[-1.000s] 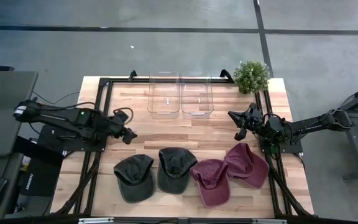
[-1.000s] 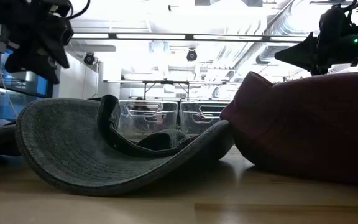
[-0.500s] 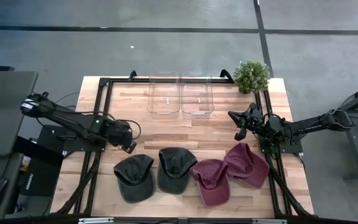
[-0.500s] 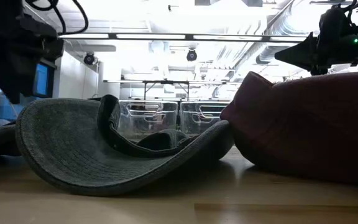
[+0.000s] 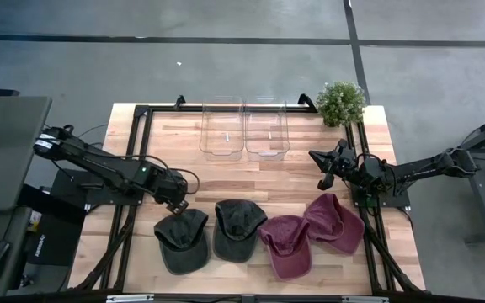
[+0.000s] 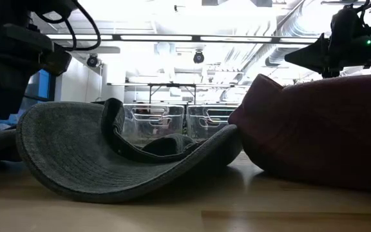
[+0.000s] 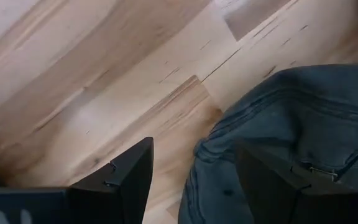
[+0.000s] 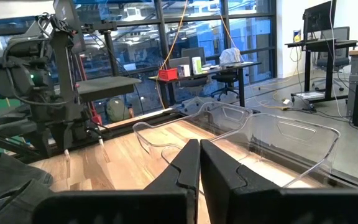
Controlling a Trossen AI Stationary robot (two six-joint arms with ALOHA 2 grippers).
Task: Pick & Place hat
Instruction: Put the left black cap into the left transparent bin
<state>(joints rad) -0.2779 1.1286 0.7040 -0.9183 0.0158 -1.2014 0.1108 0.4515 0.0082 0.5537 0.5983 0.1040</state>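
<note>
Your left gripper (image 5: 175,204) hovers with fingers spread at the leftmost dark hat's (image 5: 181,240) 12 o'clock edge, straddling the rim for a pinch. Right gripper (image 5: 320,168) waits pressed together.

The right gripper (image 8: 199,163) points, fingers pressed together, across the wooden table (image 8: 123,162) toward two clear plastic bins (image 8: 278,146); the left arm (image 8: 48,106) stands beyond.

Four caps in row at table front: two dark grey (image 5: 181,239) (image 5: 239,228), two maroon (image 5: 286,244) (image 5: 336,222).
</note>
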